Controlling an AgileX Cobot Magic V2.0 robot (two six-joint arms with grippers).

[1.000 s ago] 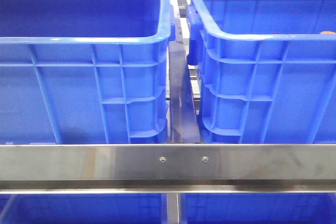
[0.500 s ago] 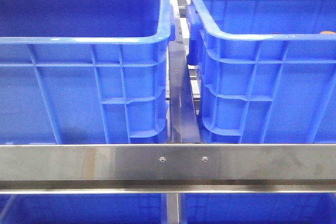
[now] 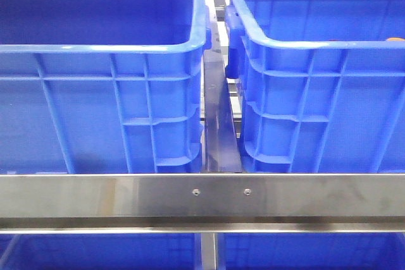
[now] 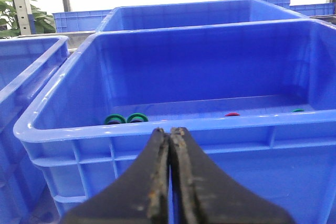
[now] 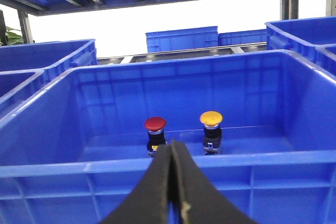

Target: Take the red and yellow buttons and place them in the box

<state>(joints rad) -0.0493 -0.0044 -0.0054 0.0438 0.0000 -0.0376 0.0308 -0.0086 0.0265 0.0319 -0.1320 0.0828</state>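
from the front camera i see two big blue crates side by side, the left crate (image 3: 101, 80) and the right crate (image 3: 323, 80), with a narrow dark metal divider (image 3: 220, 124) running between them. a steel rail (image 3: 202, 197) crosses in front of both, low in the view. neither arm shows in this view, and i can see only a bit of orange and red over the right crate's near rim from here.

on my right wrist camera, the right gripper (image 5: 172, 153) is pressed closed with nothing between its black fingers. it hangs just outside the near wall of a blue bin (image 5: 173, 169). inside that bin, near the far wall, two push buttons stand upright side by side but apart: the red button (image 5: 155, 135) and the yellow button (image 5: 211, 131), each a round cap on a dark body.

on my left wrist camera, the left gripper (image 4: 169, 137) is also closed and empty, its fingers touching along a thin seam. it sits in front of the near rim of another blue bin (image 4: 173, 129). on that bin's floor lie two green rings (image 4: 126, 119) together, a small red piece (image 4: 231, 114) and a small green piece (image 4: 298, 110), mostly hidden by the rim.
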